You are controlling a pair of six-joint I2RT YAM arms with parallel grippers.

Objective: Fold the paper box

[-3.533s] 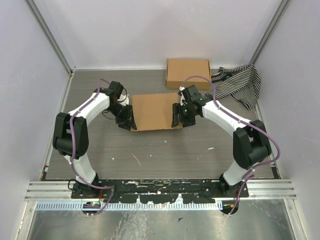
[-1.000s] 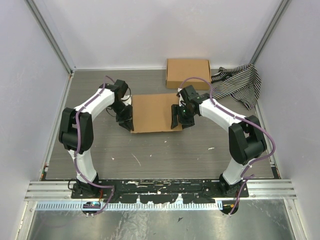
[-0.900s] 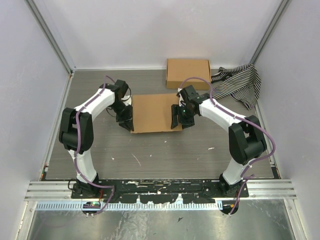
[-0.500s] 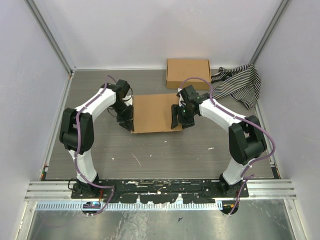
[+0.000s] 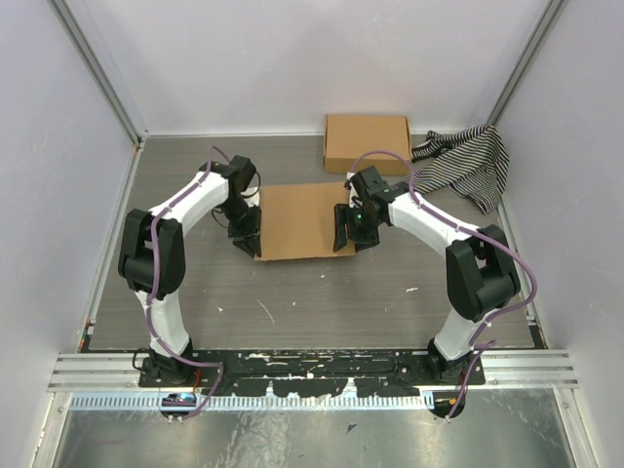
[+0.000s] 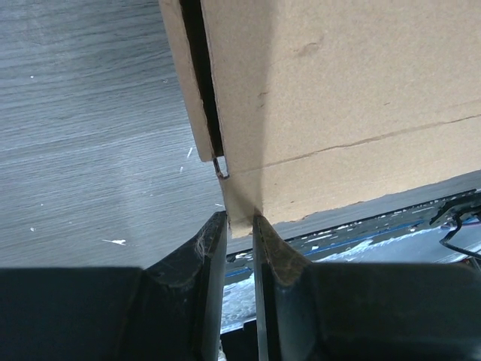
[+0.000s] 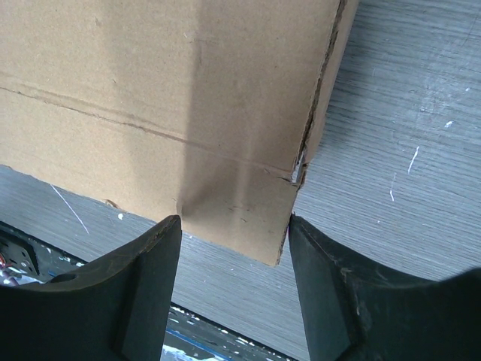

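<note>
The paper box (image 5: 302,219) stands as a partly folded brown cardboard box on the grey table, between my two arms. My left gripper (image 5: 250,240) is at its near left corner. In the left wrist view that gripper (image 6: 239,219) is shut on the corner tip of the paper box (image 6: 338,90), which is pinched between the two narrow-set fingers. My right gripper (image 5: 343,234) is at the near right corner. In the right wrist view it (image 7: 234,226) stands open, its fingers on either side of the corner of the paper box (image 7: 165,83), which lies beyond their tips.
A second, ready-made brown cardboard box (image 5: 366,143) sits at the back of the table. A black-and-white striped cloth (image 5: 468,161) lies at the back right. White walls and metal frame posts close in the table on three sides.
My left arm's wrist and elbow have shifted slightly toward the back right, while its gripper stays on the box corner. The right arm and the box look unmoved over the last second.
</note>
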